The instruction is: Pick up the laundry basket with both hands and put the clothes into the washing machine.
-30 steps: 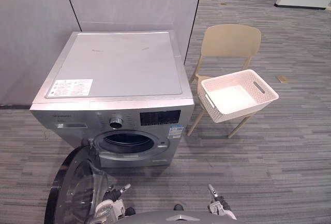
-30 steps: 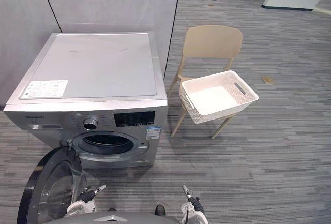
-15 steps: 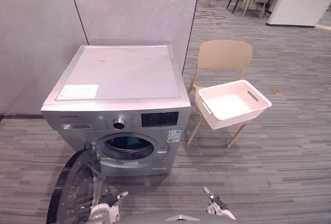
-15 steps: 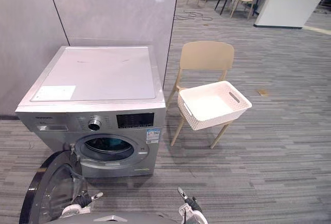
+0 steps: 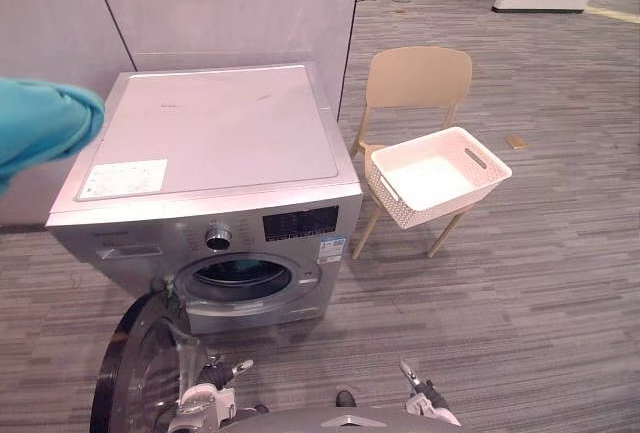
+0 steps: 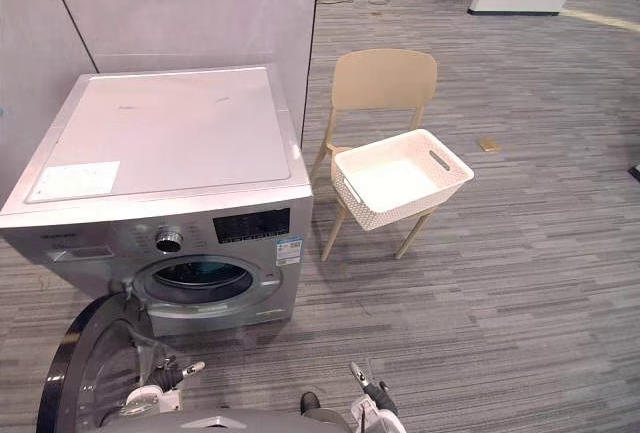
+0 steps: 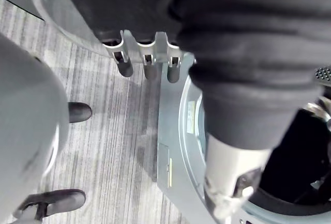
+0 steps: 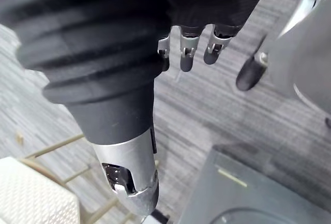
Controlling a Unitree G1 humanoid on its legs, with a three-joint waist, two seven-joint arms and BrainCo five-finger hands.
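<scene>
Left hand (image 5: 203,395) and right hand (image 5: 428,401) hang empty, fingers apart. Teal cloth (image 5: 40,123) has appeared far to their left. The basket (image 5: 450,199) ahead looks empty, but loading doesn't seem done.

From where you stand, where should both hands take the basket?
By its two short ends: left hand to the near slot, right hand to the far slot. The basket sits skewed on the chair, a long wall roughly facing you, so come in from that side, one hand round each end.
</scene>
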